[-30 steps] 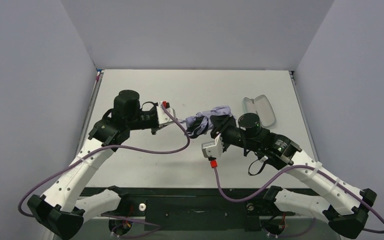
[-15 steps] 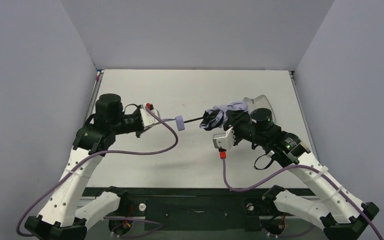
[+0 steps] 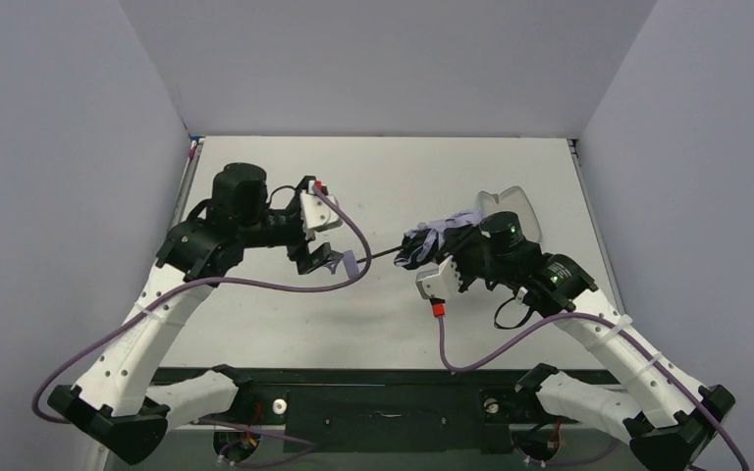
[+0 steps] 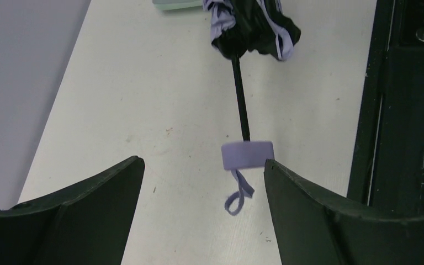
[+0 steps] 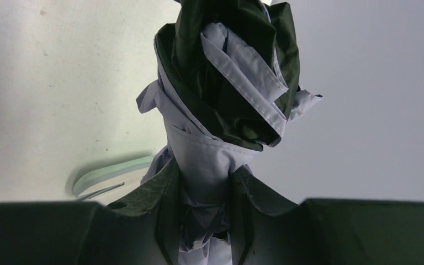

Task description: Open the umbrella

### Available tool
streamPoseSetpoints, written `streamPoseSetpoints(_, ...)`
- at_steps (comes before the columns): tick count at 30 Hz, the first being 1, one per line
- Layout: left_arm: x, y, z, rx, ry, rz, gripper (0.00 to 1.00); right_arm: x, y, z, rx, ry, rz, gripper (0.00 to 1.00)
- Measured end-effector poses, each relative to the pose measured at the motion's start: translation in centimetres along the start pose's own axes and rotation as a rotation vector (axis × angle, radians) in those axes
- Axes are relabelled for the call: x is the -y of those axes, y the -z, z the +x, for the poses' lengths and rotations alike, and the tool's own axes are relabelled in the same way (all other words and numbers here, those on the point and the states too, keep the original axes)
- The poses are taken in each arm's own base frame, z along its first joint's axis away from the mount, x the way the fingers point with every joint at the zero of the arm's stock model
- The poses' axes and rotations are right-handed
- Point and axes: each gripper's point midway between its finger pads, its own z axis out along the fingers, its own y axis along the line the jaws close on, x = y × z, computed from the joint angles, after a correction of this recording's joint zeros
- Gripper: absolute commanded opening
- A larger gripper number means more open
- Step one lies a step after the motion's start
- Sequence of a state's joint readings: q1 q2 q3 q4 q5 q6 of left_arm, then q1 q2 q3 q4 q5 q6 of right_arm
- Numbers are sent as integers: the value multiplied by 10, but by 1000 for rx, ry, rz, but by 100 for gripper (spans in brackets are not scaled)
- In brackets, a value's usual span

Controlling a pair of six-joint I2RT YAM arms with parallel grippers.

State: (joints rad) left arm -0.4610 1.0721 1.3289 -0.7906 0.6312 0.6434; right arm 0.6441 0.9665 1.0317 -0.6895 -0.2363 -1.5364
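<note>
The umbrella point(image 3: 434, 234) is a crumpled bundle of lavender and black fabric. My right gripper point(image 3: 449, 257) is shut on it; in the right wrist view the fingers point(image 5: 165, 193) pinch the lavender cloth point(image 5: 210, 160) from both sides. The thin black shaft point(image 4: 240, 99) sticks out leftward and ends in the lavender knob handle point(image 3: 351, 263) with a dangling strap loop point(image 4: 237, 196). My left gripper point(image 3: 321, 260) stands wide open. The knob point(image 4: 247, 155) lies just off its right fingertip, ungripped.
A pale green oblong case point(image 3: 512, 208) lies open behind the right wrist, partly hidden; its edge point(image 5: 110, 172) shows in the right wrist view. Purple cables loop from both arms over the white table point(image 3: 373, 177). The dark front rail point(image 4: 397, 110) borders the table.
The left gripper pulled the knob leftward, drawing the shaft out, then let go and opened. The knob now hangs free. The right gripper kept its grip on the fabric.
</note>
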Motion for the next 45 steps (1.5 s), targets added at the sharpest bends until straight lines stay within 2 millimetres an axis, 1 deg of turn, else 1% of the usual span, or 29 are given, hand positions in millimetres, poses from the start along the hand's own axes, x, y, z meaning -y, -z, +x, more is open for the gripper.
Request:
streamPoseSetpoints(3,3,-20,-11,-25,22,41,78,-7,-6,-5,12,20,-40,0)
streamPoseSetpoints(6,7,-42,-12,-83,49,69,77,-11,-10,-11,13,47,-74,0)
streamPoseSetpoints(8,11,-57,-6,-137,67,83,76,-10,-11,-13,7,58,-85,0)
streamPoseSetpoints(10,17,-70,6,-200,84,97,74,-6,-11,-15,-4,69,-86,0)
streamPoseSetpoints(14,31,-85,28,-319,106,120,68,-2,-8,-16,-30,75,-82,0)
streamPoseSetpoints(16,36,-90,36,-367,115,124,65,-1,-7,-16,-41,72,-79,0)
streamPoseSetpoints(18,39,-96,43,-408,122,124,57,0,-6,-15,-48,70,-77,0)
streamPoseSetpoints(22,37,-105,60,-488,139,102,47,-1,-5,-15,-62,66,-80,0)
streamPoseSetpoints(25,33,-105,71,-540,135,75,43,-1,-5,-14,-72,62,-81,0)
streamPoseSetpoints(29,27,-101,79,-578,112,33,41,-1,-4,-14,-85,58,-79,0)
streamPoseSetpoints(33,29,-93,100,-655,84,7,38,-5,-3,-13,-104,59,-96,0)
streamPoseSetpoints(38,31,-80,129,-758,50,-9,39,-11,-5,-11,-130,64,-135,0)
streamPoseSetpoints(40,32,-75,137,-786,36,-14,39,-14,-7,-10,-137,65,-151,0)
streamPoseSetpoints(45,33,-58,164,-861,18,-25,39,-19,-9,-7,-156,65,-183,0)
